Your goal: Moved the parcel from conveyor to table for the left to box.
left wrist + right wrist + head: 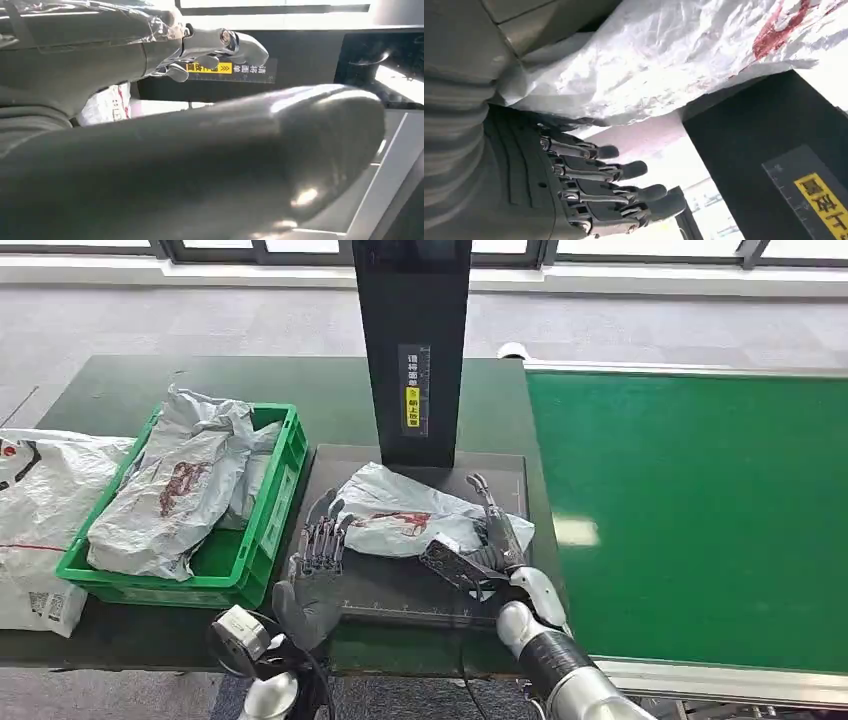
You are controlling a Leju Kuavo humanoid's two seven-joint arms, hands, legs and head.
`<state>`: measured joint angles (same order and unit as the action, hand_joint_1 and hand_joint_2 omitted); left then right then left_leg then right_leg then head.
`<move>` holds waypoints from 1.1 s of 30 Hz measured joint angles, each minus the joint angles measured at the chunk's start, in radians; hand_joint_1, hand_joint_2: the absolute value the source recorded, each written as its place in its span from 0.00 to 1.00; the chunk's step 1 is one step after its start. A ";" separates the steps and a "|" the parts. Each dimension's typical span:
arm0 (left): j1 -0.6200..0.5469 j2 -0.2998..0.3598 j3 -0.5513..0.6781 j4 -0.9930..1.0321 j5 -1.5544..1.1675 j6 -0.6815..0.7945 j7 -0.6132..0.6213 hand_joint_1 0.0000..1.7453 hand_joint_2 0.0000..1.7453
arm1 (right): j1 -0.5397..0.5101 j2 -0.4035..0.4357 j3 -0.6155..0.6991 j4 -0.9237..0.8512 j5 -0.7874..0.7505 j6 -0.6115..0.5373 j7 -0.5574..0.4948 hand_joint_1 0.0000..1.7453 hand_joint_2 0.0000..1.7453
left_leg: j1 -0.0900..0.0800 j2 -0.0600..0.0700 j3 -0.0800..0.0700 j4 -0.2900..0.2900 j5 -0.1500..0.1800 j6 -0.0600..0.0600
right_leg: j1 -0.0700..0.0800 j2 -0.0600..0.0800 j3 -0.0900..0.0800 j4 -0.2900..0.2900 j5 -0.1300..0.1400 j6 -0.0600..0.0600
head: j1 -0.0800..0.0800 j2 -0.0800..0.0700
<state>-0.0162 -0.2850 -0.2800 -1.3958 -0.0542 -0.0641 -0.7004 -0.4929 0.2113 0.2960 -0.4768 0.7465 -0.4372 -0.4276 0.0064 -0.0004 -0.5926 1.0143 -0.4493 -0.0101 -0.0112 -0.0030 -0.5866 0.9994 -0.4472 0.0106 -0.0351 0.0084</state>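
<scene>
Grey plastic parcel (415, 517) with red print, lying crumpled on the dark scale plate (370, 590) at the foot of the black post (411, 340), off the green conveyor belt (700, 510) and on the dark green table (120, 390); right hand (478, 555) at the parcel's conveyor-side edge, fingers straight and apart in the right wrist view, thumb close against the plastic, whether pinching it or merely touching impossible to tell; left hand (318, 565) just beside the parcel's other edge, fingers spread and upright, holding nothing; judged as the release step, with the carry to the table all but done; next move likely calls for drawing both hands clear and leaving the slippery, baggy plastic on the plate; to the left, the green crate (270, 510), already holding similar grey parcels (175, 490); beyond that, a white printed sack (40, 510) at the table's far left; grey carpet (250, 320) and a window line behind.
</scene>
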 measured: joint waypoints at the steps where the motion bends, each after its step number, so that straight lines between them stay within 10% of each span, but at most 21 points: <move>1: 0.000 -0.001 0.003 0.000 0.000 0.000 0.000 0.00 0.00 | 0.000 0.000 0.000 0.002 0.000 0.000 -0.001 0.00 1.00 | 0.000 0.000 0.000 0.000 0.000 0.000 | 0.000 0.000 0.000 0.000 0.000 0.000 | 0.000 0.000; 18: 0.000 -0.004 0.006 -0.018 -0.159 0.383 0.050 0.00 0.00 | 0.203 0.002 -0.051 -0.272 -0.134 0.139 -0.173 0.00 1.00 | 0.000 0.000 -0.001 0.000 0.000 0.000 | 0.000 0.000 -0.001 0.000 -0.001 0.000 | 0.000 0.000; 33: -0.101 -0.009 -0.024 0.060 -0.280 0.291 0.081 0.00 0.00 | 0.488 0.001 -0.052 -0.794 -0.080 0.174 -0.079 0.00 1.00 | 0.000 0.001 -0.001 0.000 0.000 0.000 | 0.000 0.001 -0.002 0.000 -0.001 0.000 | 0.000 0.000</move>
<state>-0.1170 -0.2937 -0.3044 -1.3356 -0.3338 0.2270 -0.6195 -0.0051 0.2121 0.2438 -1.2706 0.6664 -0.2628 -0.5070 0.0063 0.0007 -0.5933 1.0144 -0.4497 -0.0103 -0.0113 -0.0015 -0.5888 0.9990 -0.4478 0.0105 -0.0351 0.0084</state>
